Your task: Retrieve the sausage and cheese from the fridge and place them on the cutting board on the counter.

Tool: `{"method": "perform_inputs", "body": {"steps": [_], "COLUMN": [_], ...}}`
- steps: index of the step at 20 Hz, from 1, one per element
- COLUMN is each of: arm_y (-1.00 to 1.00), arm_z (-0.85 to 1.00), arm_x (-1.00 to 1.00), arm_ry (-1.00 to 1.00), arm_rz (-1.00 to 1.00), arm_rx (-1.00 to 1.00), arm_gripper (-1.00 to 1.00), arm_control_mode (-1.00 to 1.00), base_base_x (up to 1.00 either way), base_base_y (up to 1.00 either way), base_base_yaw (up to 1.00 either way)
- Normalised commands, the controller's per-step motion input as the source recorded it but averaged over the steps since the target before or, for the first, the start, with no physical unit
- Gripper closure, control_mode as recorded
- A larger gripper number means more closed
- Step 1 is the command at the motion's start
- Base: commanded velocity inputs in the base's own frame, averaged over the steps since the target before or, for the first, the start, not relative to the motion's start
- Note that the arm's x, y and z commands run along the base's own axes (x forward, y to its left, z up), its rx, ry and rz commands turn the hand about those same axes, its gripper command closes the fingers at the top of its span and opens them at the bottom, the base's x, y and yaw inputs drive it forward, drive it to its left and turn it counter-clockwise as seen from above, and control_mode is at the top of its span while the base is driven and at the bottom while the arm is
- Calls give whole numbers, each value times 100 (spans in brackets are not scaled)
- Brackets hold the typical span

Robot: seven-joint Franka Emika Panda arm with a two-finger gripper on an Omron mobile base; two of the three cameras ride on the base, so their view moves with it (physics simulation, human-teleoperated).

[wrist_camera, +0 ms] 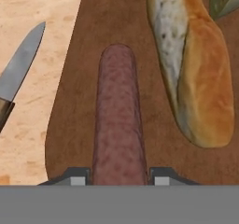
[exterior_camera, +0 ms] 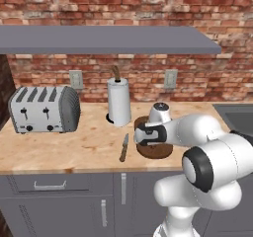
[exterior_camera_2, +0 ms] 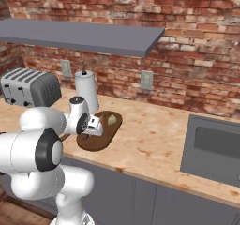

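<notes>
Hand [wrist_camera: 119, 182] clenched on one sausage [wrist_camera: 119, 120] over one cutting board [wrist_camera: 102, 22], beside one knife [wrist_camera: 21, 66].

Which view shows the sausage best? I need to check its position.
The hand view: the sausage lies lengthwise between the gripper tips, over the cutting board. In both base views the arm and hand cover it.

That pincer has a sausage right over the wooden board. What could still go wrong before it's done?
The sausage sits between the pincer fingertips, low over the cutting board. It is round, so once released it might roll toward the board's edge near the knife. The bread lies close alongside, so the pincer could nudge it when it opens. A pale piece already lies farther along the board and might get bumped too.
</notes>
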Motion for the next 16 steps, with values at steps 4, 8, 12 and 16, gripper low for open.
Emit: {"method": "perform_inputs", "body": {"steps": [4, 8, 12, 16], "arm_y": [0, 0, 0, 0], "arm_z": [4, 22, 49, 98], "arm_x": [0, 0, -1, -21], "arm_ry": [0, 0, 0, -1], "arm_rz": [0, 0, 0, 0], "arm_rx": [0, 0, 0, 0], "arm_gripper": [-100, -100, -100, -100], "arm_control_mode": [-100, -100, -100, -100], "base_base_x": [0, 0, 0, 0], "base_base_y": [0, 0, 0, 0], "base_base_yaw": [0, 0, 0, 0]}}
